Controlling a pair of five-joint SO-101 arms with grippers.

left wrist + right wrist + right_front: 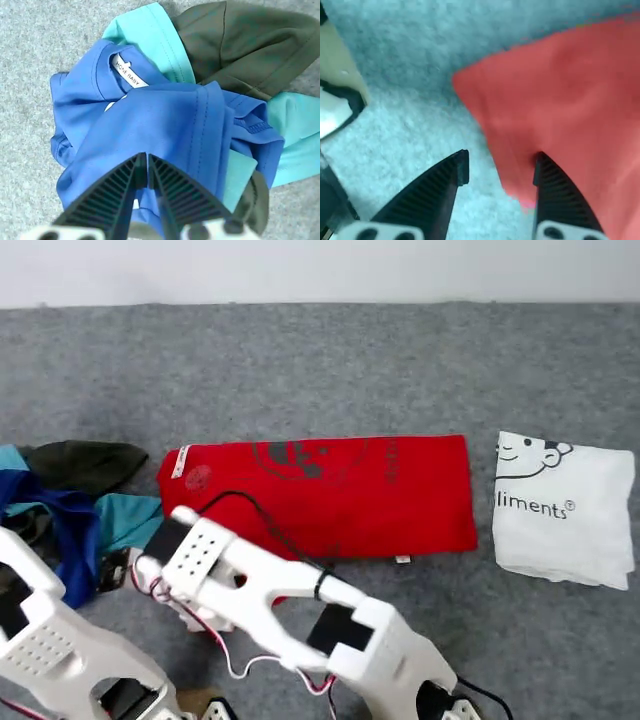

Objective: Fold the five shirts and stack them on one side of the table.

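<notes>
The table (320, 370) I work at is covered all over in a grey, felt-like cloth. At its middle lies a red shirt (340, 490), folded into a long flat band that runs from nine o'clock to three o'clock, with its dark print facing up. At three o'clock from it, apart by a strip of bare grey, a white shirt (565, 510) lies folded into a neat square with a black drawing on top. At nine o'clock a loose heap rests on the cloth. A dark green shirt (80, 462) is at its twelve o'clock side, a teal shirt (130, 518) is spread beneath, and a crumpled blue shirt (75, 530) lies over the teal.
</notes>
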